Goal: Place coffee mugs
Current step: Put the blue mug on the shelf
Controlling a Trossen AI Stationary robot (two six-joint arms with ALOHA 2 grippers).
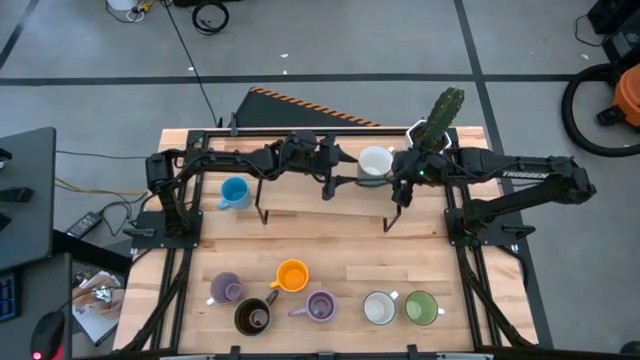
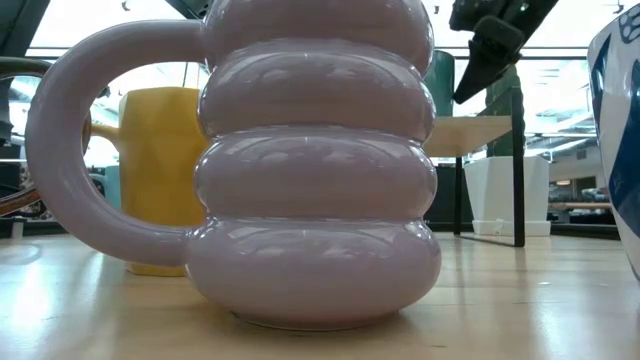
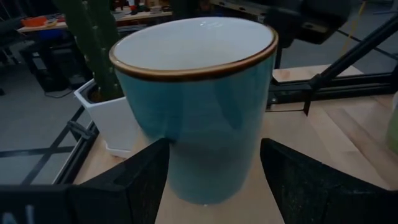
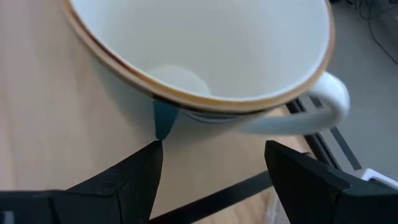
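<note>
I've got both arms reaching in over the far half of the wooden table [image 1: 330, 270], meeting around a pale teal-and-white mug [image 1: 375, 163] near the far edge. The left gripper [image 1: 352, 177] comes in from the left; through its wrist camera the two dark fingers [image 3: 134, 180] stand spread on either side of the mug's wall [image 3: 199, 118], not pressing it. The right gripper [image 1: 400, 190] sits just beside the same mug, its fingers [image 4: 134, 177] also spread wide, with the brown-rimmed lip and handle [image 4: 323, 106] right in front of them. Nothing is pinched by either.

Just beyond that mug stands the white hexagonal pot with the green cactus [image 1: 440, 118], at the table's far right corner. The blue mug [image 1: 233, 193] rests alone on the left side, near the left arm's base.

Along the near edge I count a row: a lavender mug [image 1: 226, 289], a dark brown mug [image 1: 252, 317], an orange mug [image 1: 292, 275], another lavender mug [image 1: 320, 306], a white mug [image 1: 379, 308] and a green mug [image 1: 421, 307]. The low camera is filled by a ribbed lavender mug [image 2: 315, 160], with the orange one [image 2: 160, 170] behind it.

The table is pale planks in a black frame. Around it, grey floor with taped lines, cables, a dark desk [image 1: 25, 200] at left and a striped board [image 1: 305, 105] behind.
</note>
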